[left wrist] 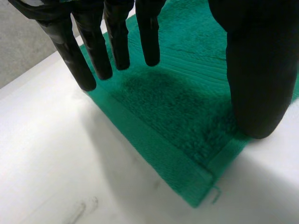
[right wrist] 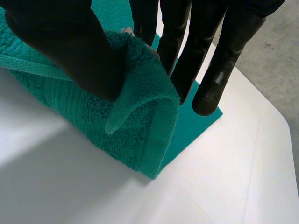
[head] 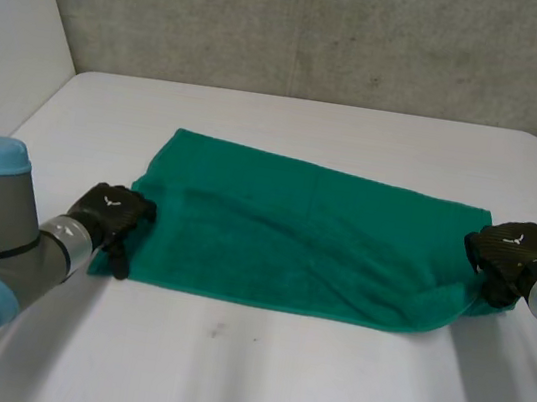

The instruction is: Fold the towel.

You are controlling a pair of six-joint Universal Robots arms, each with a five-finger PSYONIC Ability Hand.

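Observation:
A green towel (head: 304,237) lies spread across the white table (head: 252,381), its right end bunched up. My left hand (head: 110,213) is at the towel's near left corner. In the left wrist view its straight fingers (left wrist: 117,42) and thumb (left wrist: 257,70) stand apart just above the flat towel (left wrist: 177,102), holding nothing. My right hand (head: 509,252) is at the towel's right edge. There the thumb (right wrist: 70,42) and fingers (right wrist: 219,60) pinch a raised fold of the towel (right wrist: 135,121), whose end curls over and hangs down.
A grey wall runs behind the table, with a white panel at the far left. Bare table lies in front of the towel and beyond its far edge. The table's right corner (right wrist: 280,116) is close to my right hand.

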